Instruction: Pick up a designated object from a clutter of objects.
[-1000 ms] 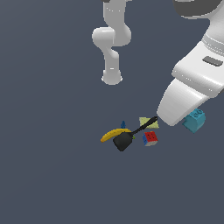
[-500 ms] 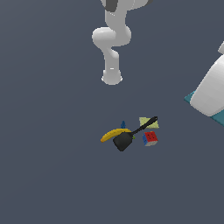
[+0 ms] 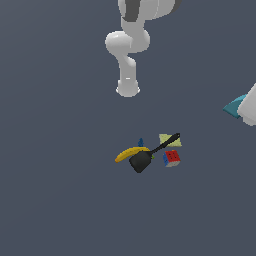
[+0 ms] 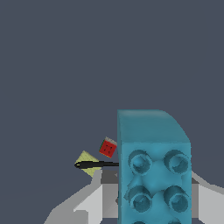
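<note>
Slate-grey featureless surface filling both views, clutter of banana, black spatula, puzzle cube, pale green pad and tiny blue piece lying mid-frame, cyan brick pinched in end effector, lifted well clear at exterior view's right edge.

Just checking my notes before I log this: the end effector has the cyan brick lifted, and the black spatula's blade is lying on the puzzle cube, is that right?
Not quite. The cyan brick is lifted, but in the exterior view the black spatula has its blade beside the banana, not on the puzzle cube. The cube sits apart, just off the handle.
</note>
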